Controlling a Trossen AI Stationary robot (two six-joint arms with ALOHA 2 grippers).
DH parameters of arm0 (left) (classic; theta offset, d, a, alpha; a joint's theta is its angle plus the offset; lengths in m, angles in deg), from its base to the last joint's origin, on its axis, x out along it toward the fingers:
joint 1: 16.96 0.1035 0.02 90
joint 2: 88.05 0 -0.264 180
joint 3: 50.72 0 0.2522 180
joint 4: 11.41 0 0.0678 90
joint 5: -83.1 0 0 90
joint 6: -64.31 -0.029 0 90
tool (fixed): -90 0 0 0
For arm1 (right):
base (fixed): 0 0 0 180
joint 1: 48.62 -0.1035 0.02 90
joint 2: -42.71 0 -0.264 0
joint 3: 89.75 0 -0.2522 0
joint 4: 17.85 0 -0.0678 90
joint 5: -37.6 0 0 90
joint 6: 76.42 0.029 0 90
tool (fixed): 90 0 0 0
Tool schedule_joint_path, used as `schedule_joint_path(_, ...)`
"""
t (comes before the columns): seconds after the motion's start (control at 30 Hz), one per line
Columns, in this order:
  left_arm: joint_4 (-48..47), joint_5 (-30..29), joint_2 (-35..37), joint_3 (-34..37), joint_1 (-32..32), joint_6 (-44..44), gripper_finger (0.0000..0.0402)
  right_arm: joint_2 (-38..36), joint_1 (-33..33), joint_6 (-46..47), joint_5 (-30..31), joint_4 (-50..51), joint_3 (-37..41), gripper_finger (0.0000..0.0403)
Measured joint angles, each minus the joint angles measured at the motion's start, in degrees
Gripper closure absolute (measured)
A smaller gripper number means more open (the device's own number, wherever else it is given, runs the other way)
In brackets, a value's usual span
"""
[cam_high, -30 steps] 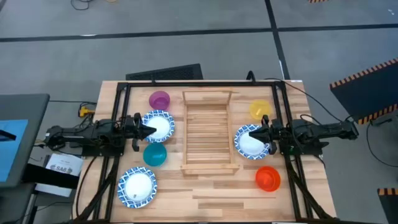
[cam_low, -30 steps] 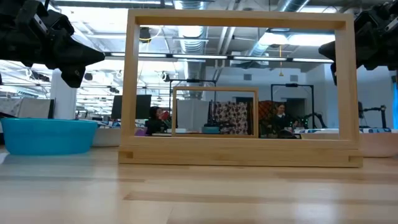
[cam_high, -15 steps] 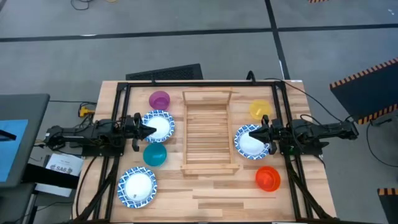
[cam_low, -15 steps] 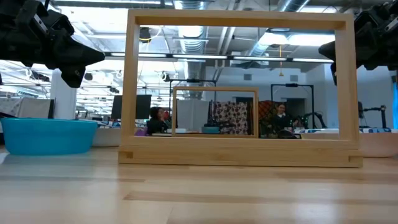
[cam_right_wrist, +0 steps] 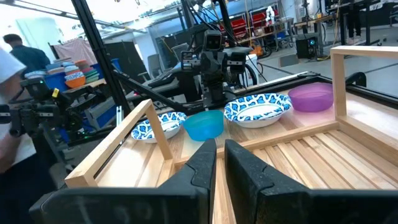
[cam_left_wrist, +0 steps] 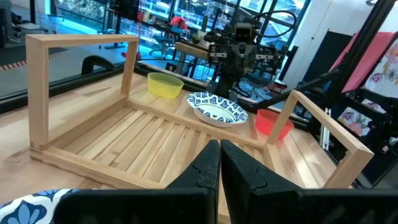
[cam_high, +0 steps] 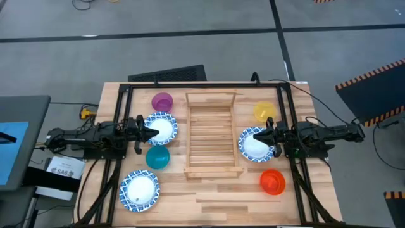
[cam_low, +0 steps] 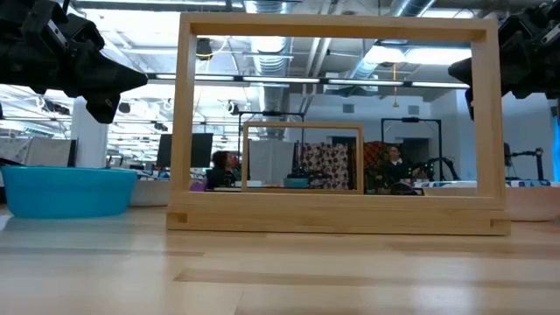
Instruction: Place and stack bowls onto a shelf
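The light-wood slatted shelf (cam_high: 213, 133) lies in the table's middle, with nothing on it. To its left stand a purple bowl (cam_high: 162, 101), a blue-rimmed white bowl (cam_high: 161, 128), a teal bowl (cam_high: 157, 156) and a second blue-rimmed one (cam_high: 140, 189). On its right stand a yellow bowl (cam_high: 264, 112), a third blue-rimmed bowl (cam_high: 255, 144) and an orange-red bowl (cam_high: 273, 181). My left gripper (cam_high: 152, 133) is shut and hovers over the upper left white bowl's left rim. My right gripper (cam_high: 264, 135) is slightly open above the right white bowl. The low view shows both raised well above the tabletop.
A black metal frame (cam_high: 202, 84) edges the table, its posts rising by both arms. The shelf's raised end frames (cam_low: 339, 122) stand between the two sides. A person (cam_right_wrist: 12, 93) shows beyond the table's left side in the right wrist view. Bare wood lies near the table's front edge (cam_high: 209, 206).
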Motion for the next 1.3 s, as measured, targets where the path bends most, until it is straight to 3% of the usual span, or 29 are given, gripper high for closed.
schedule_joint_path(1.07,-0.01,0.00,-0.01,0.00,0.00,0.00,0.0401,0.00,-0.01,-0.05,0.01,-0.26,0.01,0.0341)
schedule_joint_path(1.13,-0.01,0.01,-0.01,-0.01,-0.01,-0.01,0.0401,0.06,0.01,0.28,0.14,-3.26,-0.01,0.0341)
schedule_joint_path(1.3,-0.01,0.00,-0.02,-0.02,0.00,0.00,0.0401,0.00,0.01,7.20,0.25,-22.85,0.03,0.0341)
